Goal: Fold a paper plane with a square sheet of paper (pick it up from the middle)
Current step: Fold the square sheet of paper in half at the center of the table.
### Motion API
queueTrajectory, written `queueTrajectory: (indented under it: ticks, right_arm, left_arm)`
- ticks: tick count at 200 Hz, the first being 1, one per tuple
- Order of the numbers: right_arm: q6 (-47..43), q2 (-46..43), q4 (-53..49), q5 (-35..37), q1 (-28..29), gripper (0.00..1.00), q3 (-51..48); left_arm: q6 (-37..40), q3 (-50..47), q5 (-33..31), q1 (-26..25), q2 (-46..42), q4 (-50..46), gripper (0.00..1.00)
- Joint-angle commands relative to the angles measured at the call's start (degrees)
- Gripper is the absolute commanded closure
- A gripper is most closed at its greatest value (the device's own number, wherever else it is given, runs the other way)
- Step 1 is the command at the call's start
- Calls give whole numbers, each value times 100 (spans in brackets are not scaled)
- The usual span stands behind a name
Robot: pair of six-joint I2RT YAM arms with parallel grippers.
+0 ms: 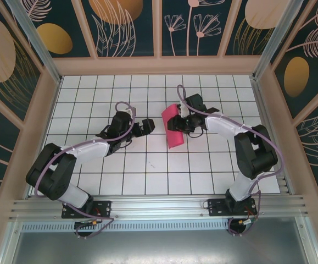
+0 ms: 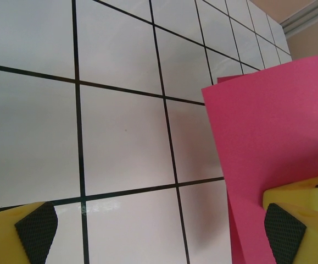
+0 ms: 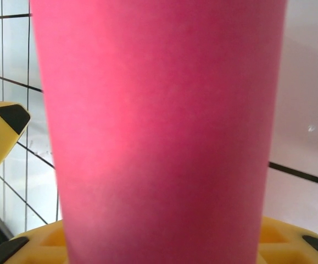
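Observation:
The square sheet of paper (image 1: 174,132) is magenta-pink and bent into an upward curl over the tiled floor near the middle. My right gripper (image 1: 182,123) is opening around it from the right. In the right wrist view the curved sheet (image 3: 159,132) bulges up between the yellow fingers (image 3: 35,247) and hides the pads. My left gripper (image 1: 148,125) stands open just left of the sheet. In the left wrist view the sheet (image 2: 268,137) rises on the right, behind the right fingertip (image 2: 284,234), and bare tile lies between the jaws of that gripper (image 2: 159,236).
White tiles with black lines (image 1: 148,165) cover the table. Wooden-framed patterned walls (image 1: 159,63) close it in at the back and sides. A metal rail (image 1: 159,206) with both arm bases runs along the near edge. The left gripper's yellow fingertip (image 3: 5,129) shows beside the sheet.

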Motion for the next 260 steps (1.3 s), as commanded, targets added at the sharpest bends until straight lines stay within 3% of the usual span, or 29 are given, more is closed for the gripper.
queueTrajectory:
  ticks: [1, 84, 96, 183, 260]
  right_arm:
    - [494, 127, 529, -276, 41, 51, -225]
    - [627, 201, 401, 550, -24, 43, -547]
    - [617, 152, 363, 613, -39, 36, -565]
    - [525, -239, -209, 1514, -142, 6, -516]
    - [381, -315, -338, 1882, -384, 9, -629]
  left_arm:
    - [-51, -84, 56, -31, -72, 219, 1]
    - [-37, 38, 303, -30, 53, 267, 2]
    - [-35, 54, 298, -31, 54, 254, 2]
    - [1, 89, 345, -31, 63, 178, 2]
    - [28, 209, 596, -80, 209, 279, 2]
